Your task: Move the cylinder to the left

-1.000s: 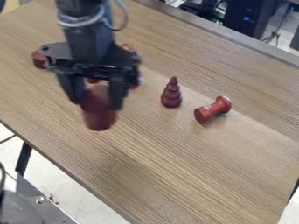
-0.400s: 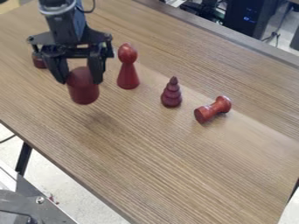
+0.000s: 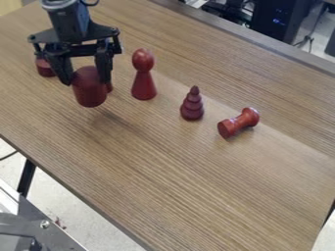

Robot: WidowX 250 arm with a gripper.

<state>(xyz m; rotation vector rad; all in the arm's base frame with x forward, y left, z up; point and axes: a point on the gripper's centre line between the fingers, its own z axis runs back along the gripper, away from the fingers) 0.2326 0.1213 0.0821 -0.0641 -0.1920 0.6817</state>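
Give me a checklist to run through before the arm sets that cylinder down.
1. Cylinder held between the gripper's fingers: ok.
2. Cylinder raised above the table: ok, its shadow lies apart from it.
3. Round-headed figure upright: ok.
4. Ringed cone upright: ok.
5. Spool-like piece upright: not ok, on its side.
6. Clearance from the piece behind the cylinder: cannot tell, mostly hidden.

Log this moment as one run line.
claw: gripping cylinder; cylinder: above table; round-headed peg: upright; ringed cone: upright; spool-shaped piece: lying down
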